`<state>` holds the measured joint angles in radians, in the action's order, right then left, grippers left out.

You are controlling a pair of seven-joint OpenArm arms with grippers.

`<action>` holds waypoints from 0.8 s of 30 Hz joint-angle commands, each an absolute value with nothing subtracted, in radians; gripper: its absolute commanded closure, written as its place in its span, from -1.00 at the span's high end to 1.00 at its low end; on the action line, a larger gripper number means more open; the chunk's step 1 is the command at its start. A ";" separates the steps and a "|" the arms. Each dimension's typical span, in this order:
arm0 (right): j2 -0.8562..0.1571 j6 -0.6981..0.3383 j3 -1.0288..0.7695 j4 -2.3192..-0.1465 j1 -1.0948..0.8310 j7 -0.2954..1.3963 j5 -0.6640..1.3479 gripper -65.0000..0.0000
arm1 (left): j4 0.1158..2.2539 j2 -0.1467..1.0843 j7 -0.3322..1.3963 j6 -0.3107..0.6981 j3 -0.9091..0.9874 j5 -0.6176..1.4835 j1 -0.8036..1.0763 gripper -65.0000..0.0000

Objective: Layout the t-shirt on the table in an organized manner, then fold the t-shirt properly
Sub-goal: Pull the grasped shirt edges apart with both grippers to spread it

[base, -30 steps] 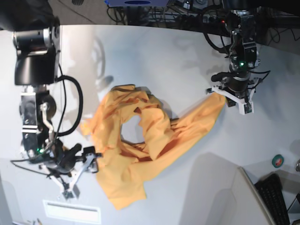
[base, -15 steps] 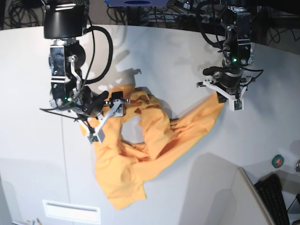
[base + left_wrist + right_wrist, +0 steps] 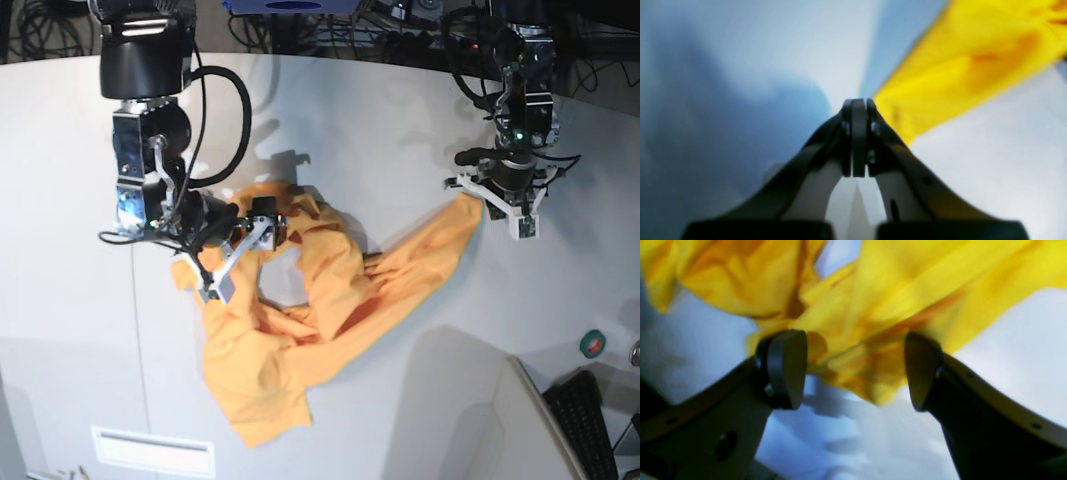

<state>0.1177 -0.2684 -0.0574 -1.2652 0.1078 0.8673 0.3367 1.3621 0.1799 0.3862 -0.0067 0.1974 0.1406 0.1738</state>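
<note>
your right end effector hangs over the crumpled t-shirt mid bench, jaws wide apart, nothing gripped. the shirt stretches rightward to your left end effector, jaws together, empty, just beside the t-shirt corner.
</note>
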 commanded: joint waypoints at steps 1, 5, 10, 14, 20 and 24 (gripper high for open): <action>0.122 -0.269 -0.056 -1.250 0.142 0.854 0.371 0.23 | 1.354 0.200 0.366 -0.007 0.200 0.140 0.151 -1.00; 0.096 -0.272 -0.054 -1.202 0.162 0.863 0.453 -0.63 | 1.234 0.214 0.366 -0.007 0.200 0.140 0.082 -1.00; 0.015 -0.272 -0.056 -1.305 0.128 0.957 0.573 -1.00 | 1.127 0.239 0.363 -0.007 0.200 0.140 0.024 -1.00; -0.064 -0.271 -0.056 -1.486 0.074 1.036 0.615 -1.00 | 1.044 0.260 0.335 -0.007 0.199 0.139 -0.035 -1.00; -0.177 -0.237 -0.056 -1.586 0.110 1.049 0.613 -1.00 | 1.096 0.254 0.282 -0.005 0.186 0.148 -0.035 -1.00; -0.225 -0.174 -0.056 -1.586 0.134 1.046 0.613 -1.00 | 1.330 0.191 0.364 -0.005 0.186 0.148 0.051 -1.00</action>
<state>-0.2214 -0.1722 -0.0544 -1.5696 0.1181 1.0584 0.5941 1.3186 0.1822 0.3893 -0.0074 0.1848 0.1478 0.0628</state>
